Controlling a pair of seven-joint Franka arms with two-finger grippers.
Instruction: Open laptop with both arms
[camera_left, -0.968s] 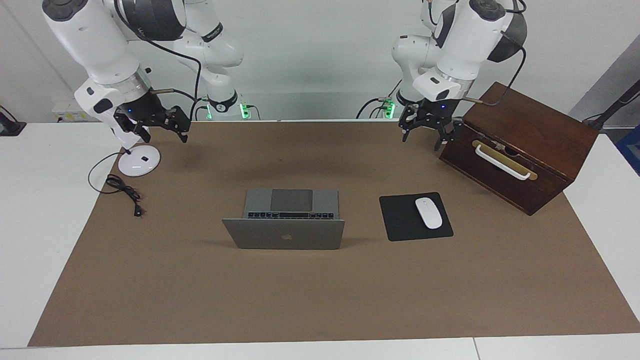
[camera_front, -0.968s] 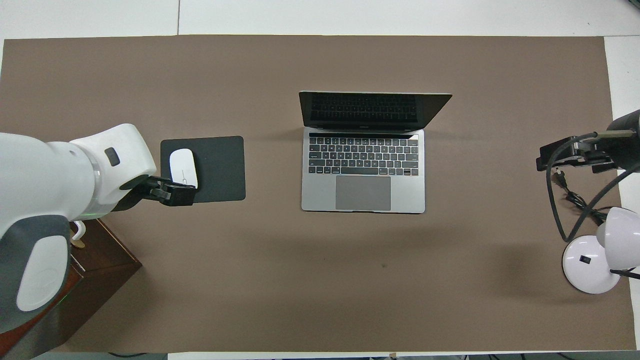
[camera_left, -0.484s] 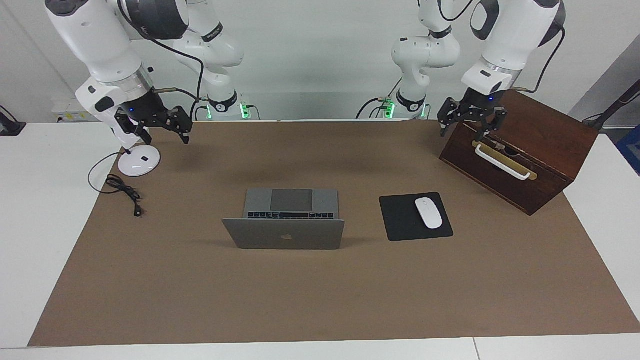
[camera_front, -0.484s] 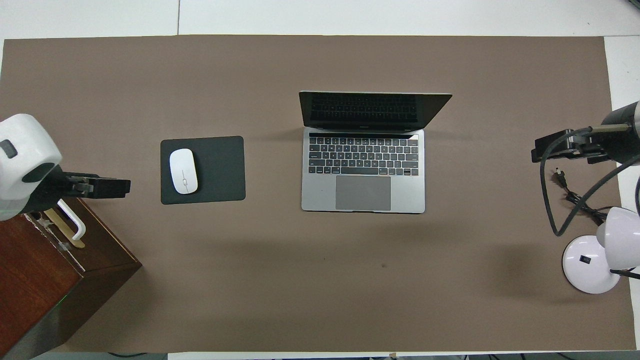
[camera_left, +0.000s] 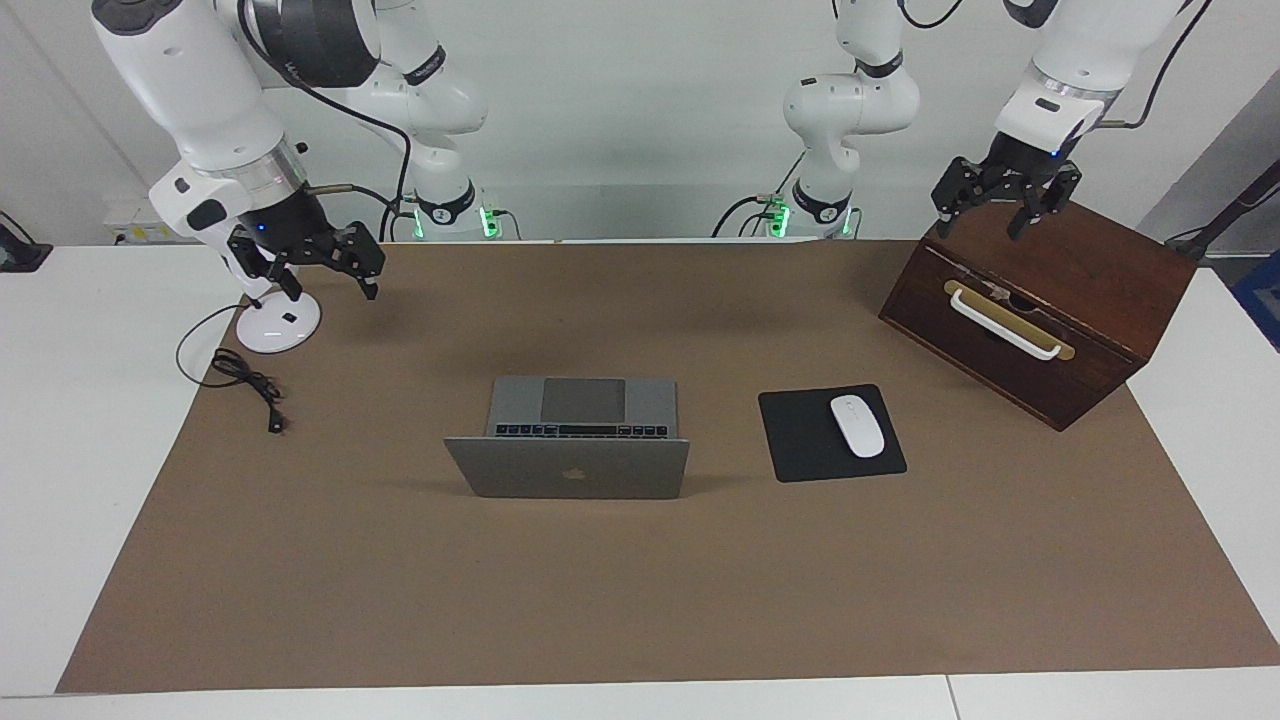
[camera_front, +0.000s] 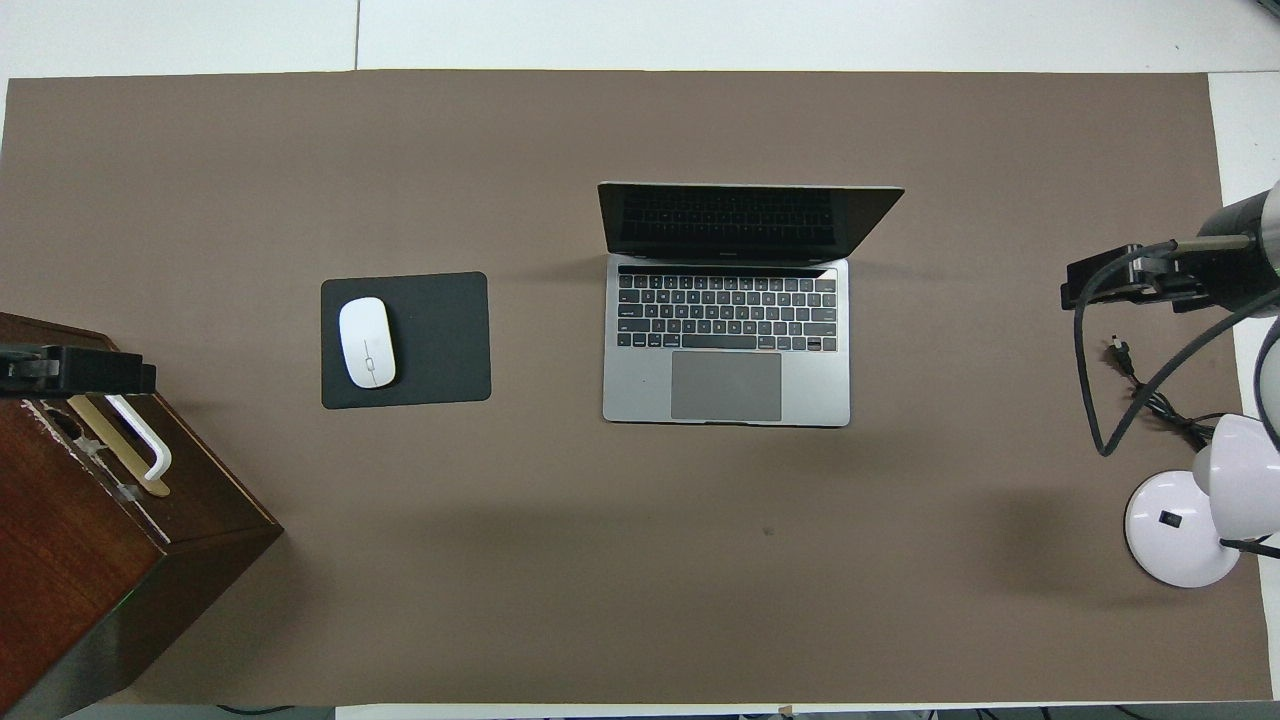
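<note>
Both grippers hang clear with jaws spread wide and empty, the left gripper (camera_left: 1005, 207) over the wooden box (camera_left: 1060, 300), the right gripper (camera_left: 315, 262) beside the lamp base (camera_left: 278, 322), while the laptop (camera_left: 570, 440) stands open mid-mat, beside the mouse pad (camera_left: 810, 440).

Matt metal laptop (camera_left: 568, 478), glossy wooden box (camera_left: 1040, 300), seemingly paper mat (camera_left: 640, 590).
</note>
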